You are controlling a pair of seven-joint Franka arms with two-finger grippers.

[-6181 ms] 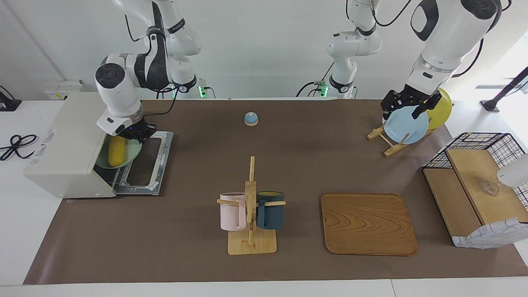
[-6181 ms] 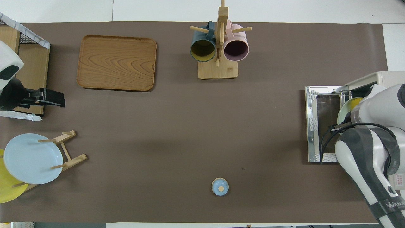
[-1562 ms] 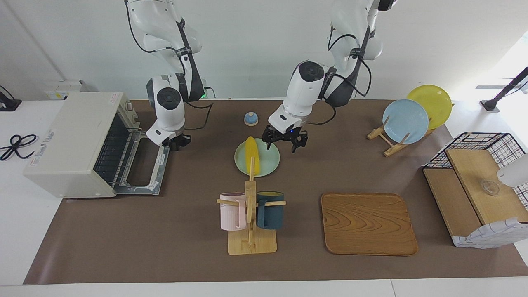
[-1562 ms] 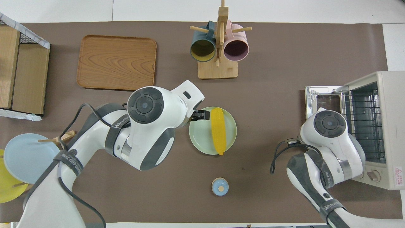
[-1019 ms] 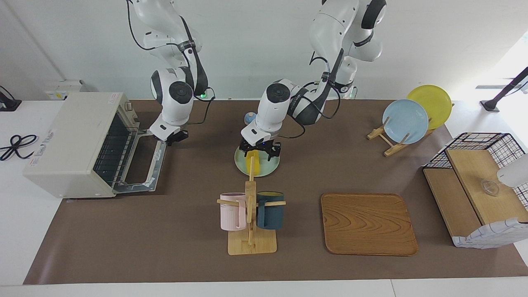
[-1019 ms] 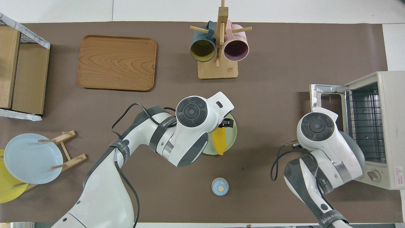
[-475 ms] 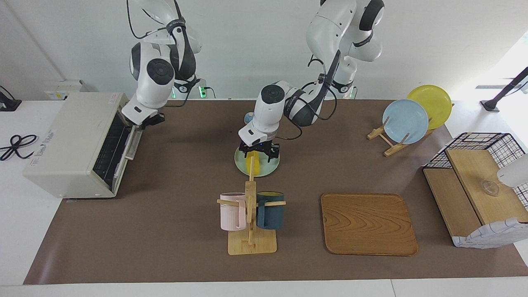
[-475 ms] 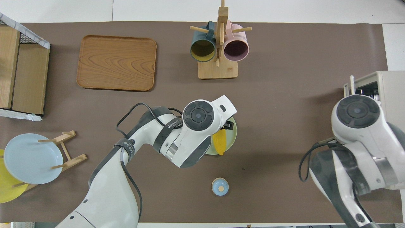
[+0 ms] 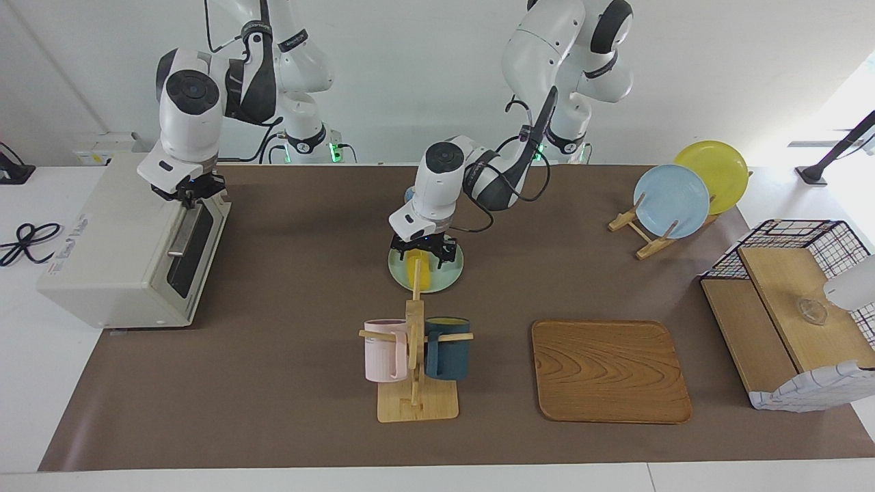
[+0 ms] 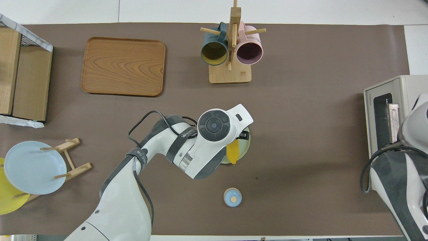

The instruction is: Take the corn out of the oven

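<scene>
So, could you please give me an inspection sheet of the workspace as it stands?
Surface: brown mat over a white table, flat.
Job's things: corn lies on a green plate mid-table, out of the oven; oven door shut.
Clutter: mug rack with two mugs, tray, bell, plate rack with two plates, basket shelf.
Grippers: left gripper open, low over the corn, fingers either side; right gripper at the oven door's top edge.
Cables: a black cable coiled on the white table beside the oven.
Surroundings: white wall; a black stand at one side.
</scene>
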